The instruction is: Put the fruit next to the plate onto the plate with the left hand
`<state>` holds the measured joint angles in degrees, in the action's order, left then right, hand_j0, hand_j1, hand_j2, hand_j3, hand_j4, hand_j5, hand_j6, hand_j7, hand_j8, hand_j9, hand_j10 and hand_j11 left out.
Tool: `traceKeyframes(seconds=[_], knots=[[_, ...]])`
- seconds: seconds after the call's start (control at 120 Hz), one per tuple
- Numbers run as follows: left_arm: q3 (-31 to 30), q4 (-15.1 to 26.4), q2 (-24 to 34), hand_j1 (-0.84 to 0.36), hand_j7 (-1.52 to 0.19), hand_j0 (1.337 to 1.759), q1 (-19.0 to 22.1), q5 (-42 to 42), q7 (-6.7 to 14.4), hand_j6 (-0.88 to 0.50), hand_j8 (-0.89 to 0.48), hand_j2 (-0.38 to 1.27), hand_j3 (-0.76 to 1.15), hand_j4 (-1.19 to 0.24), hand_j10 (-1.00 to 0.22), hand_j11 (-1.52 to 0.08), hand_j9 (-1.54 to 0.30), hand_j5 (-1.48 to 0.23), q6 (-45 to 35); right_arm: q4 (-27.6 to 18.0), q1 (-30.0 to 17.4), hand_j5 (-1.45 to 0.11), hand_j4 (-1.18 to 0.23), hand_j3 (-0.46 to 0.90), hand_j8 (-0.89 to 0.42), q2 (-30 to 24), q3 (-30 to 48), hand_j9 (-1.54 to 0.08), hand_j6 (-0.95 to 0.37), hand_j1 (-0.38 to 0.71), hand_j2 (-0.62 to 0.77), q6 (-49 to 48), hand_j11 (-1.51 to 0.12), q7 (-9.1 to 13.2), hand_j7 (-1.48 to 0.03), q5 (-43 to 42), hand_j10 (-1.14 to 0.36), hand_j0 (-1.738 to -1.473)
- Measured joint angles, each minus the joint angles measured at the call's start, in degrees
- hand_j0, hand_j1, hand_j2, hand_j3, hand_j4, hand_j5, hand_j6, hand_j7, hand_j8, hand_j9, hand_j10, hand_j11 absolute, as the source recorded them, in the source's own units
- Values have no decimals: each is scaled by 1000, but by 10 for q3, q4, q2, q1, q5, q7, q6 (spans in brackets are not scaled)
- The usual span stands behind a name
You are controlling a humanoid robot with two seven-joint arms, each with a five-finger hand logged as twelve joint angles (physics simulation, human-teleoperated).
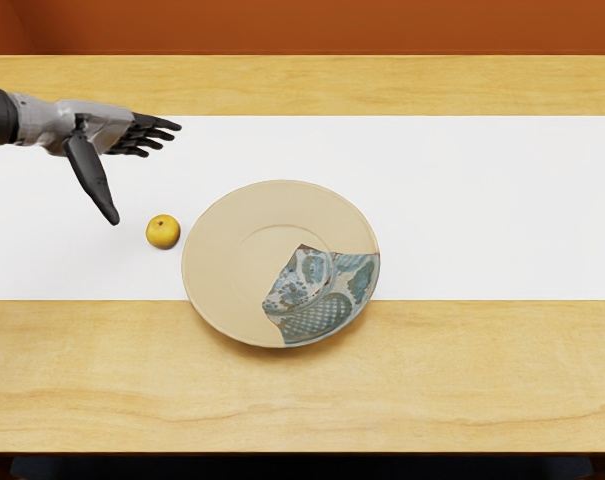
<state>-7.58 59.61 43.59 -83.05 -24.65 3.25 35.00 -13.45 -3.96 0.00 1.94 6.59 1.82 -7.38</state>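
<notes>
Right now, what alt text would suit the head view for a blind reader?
A robot's left hand, fingers spread and holding nothing, hangs up and left of a small yellow fruit that lies beside the left rim of a beige plate on a white table runner.

The fruit [163,231] lies just left of the plate [232,270].

The left arm [27,115] is silver-grey, its hand [110,135] black-fingered.
</notes>
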Motion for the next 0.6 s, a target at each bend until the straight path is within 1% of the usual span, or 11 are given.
traceKeyframes(seconds=[0.125,0.158,0.175,0.2,0.258,0.325,0.367,0.417,0.492,0.542,0.6], knots=[[1,0,0,349,0,1658,-2,-1,1,-4,-3,0,0,-3,-2,0,0,0,0,0,0,-43,-33,0,-33,0,2,-43,-33,-310,-7,0,-43,0,-43,1,-33,-1658],[2,-2,0,349,0,1658,-8,-1,6,-4,-3,0,0,-3,-2,0,0,0,0,0,0,-43,-33,0,-33,0,2,-43,-33,-310,-7,0,-43,0,-43,1,-33,-1658],[2,-3,-1,349,0,1658,-10,-1,14,-4,-3,0,0,-3,-2,0,0,0,0,0,0,-43,-33,0,-33,0,2,-43,-33,-310,-7,0,-43,0,-43,1,-33,-1658],[2,-4,-4,349,0,1658,-13,-1,32,-3,-3,1,0,-3,-2,0,0,0,0,0,0,-43,-33,0,-33,0,2,-43,-33,-310,-7,0,-43,0,-43,1,-33,-1658],[4,-7,-29,349,0,1658,-18,-1,85,-4,-3,0,0,-3,-2,0,0,0,0,0,-1,-43,-33,0,-33,0,2,-43,-33,-310,-7,0,-43,0,-43,1,-33,-1658],[5,-8,-37,349,0,1658,-59,-21,142,-4,-3,0,0,-3,-2,0,0,0,0,0,-1,-43,-33,0,-33,0,1,-43,-33,-310,-7,0,-43,0,-43,1,-33,-1658],[6,-6,-39,349,0,1658,-74,-54,168,-3,-3,0,0,-3,-2,0,0,0,0,0,-1,-43,-33,0,-33,0,1,-43,-33,-310,-7,0,-43,0,-43,1,-33,-1658],[6,-4,-38,349,0,1658,-79,-89,188,-3,-3,0,0,-3,-2,0,0,0,0,0,-2,-43,-33,0,-33,0,1,-43,-33,-310,-7,0,-43,0,-43,1,-33,-1658],[6,16,-40,349,0,1658,-76,-129,207,-3,-3,0,0,-3,-2,0,0,0,0,0,-2,-43,-33,0,-33,0,1,-43,-33,-310,-7,0,-43,0,-43,1,-33,-1658],[6,56,-33,349,0,1658,-55,-169,214,-3,-3,0,0,-3,-2,0,0,0,-1,0,-2,-43,-33,0,-33,0,1,-43,-33,-310,-7,0,-43,0,-43,1,-33,-1658],[6,111,-32,349,0,1658,-43,-208,226,-4,-3,0,0,-3,-2,0,0,0,-23,0,-2,-43,-33,0,-33,0,1,-43,-33,-310,-7,0,-43,0,-43,1,-33,-1658]])
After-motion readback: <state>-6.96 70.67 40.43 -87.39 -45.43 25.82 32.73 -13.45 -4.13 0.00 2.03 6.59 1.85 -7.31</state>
